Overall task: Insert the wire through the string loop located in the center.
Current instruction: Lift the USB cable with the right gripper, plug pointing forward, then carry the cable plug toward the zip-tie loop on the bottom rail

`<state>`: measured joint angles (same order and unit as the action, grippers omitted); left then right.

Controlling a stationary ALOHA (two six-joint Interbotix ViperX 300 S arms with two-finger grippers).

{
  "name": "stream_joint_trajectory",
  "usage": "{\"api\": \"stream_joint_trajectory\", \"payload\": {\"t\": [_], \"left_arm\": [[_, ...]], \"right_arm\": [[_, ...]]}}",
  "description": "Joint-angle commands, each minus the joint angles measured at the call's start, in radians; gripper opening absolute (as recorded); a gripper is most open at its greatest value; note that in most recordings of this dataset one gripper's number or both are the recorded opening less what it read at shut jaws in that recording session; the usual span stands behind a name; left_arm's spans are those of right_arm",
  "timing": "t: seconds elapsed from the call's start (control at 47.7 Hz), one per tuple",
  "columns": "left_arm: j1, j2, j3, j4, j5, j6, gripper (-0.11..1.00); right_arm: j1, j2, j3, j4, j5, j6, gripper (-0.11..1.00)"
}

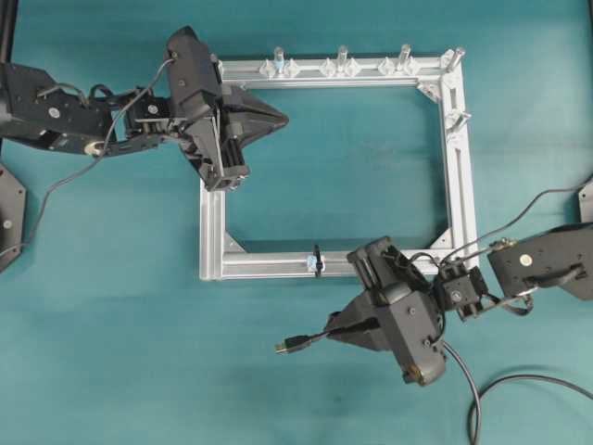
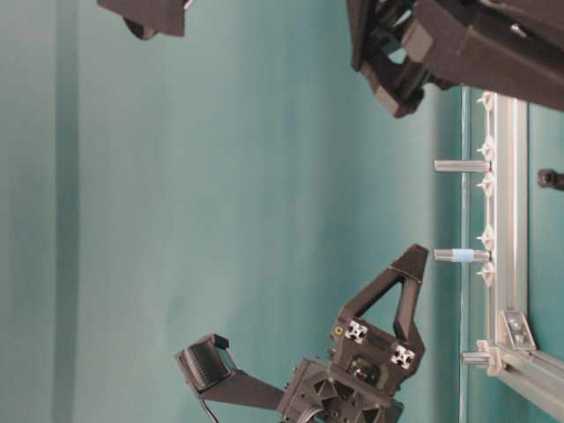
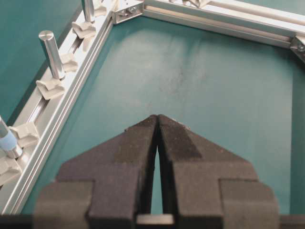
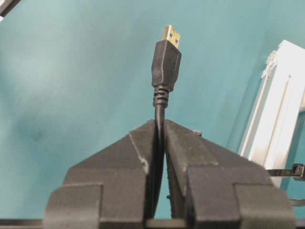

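Right gripper [image 4: 159, 129] clamps thin black wire with gold plug tip [image 1: 295, 344] — below silver aluminium frame bar [image 1: 269, 265] and tiny black string loop [image 1: 317, 260]. Left gripper [image 3: 157, 121] closed, empty — inside frame.

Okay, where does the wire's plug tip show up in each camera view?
Overhead: plug tip lower centre, left of the right pincer.
Table-level: not visible.
Left wrist: not in it.
Right wrist: plug tip top centre.
Shared landmark: aluminium frame.

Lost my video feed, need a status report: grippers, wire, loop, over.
Left gripper shut, empty, over the frame's inside. Right gripper shut on the wire, plug pointing away from the frame. String loop unthreaded; nothing blocking it.
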<state>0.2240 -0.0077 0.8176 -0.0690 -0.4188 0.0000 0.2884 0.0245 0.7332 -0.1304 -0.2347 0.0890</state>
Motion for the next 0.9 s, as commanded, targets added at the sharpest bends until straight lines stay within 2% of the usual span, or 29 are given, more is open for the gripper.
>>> {"api": "stream_joint_trajectory", "payload": {"t": [0.0,0.608,0.881], "left_arm": [[-0.005,-0.028,-0.008,0.003,-0.005,-0.003,0.00],[-0.011,-0.028,0.000,0.003,-0.005,-0.003,0.00],[-0.012,-0.026,0.000,0.003,-0.005,-0.003,0.00]], "right_arm": [[0.000,-0.028,-0.006,0.000,-0.005,-0.002,0.07],[-0.003,-0.041,0.040,0.000,-0.003,-0.002,0.07],[-0.035,-0.084,0.086,0.000,0.017,-0.002,0.07]]}}
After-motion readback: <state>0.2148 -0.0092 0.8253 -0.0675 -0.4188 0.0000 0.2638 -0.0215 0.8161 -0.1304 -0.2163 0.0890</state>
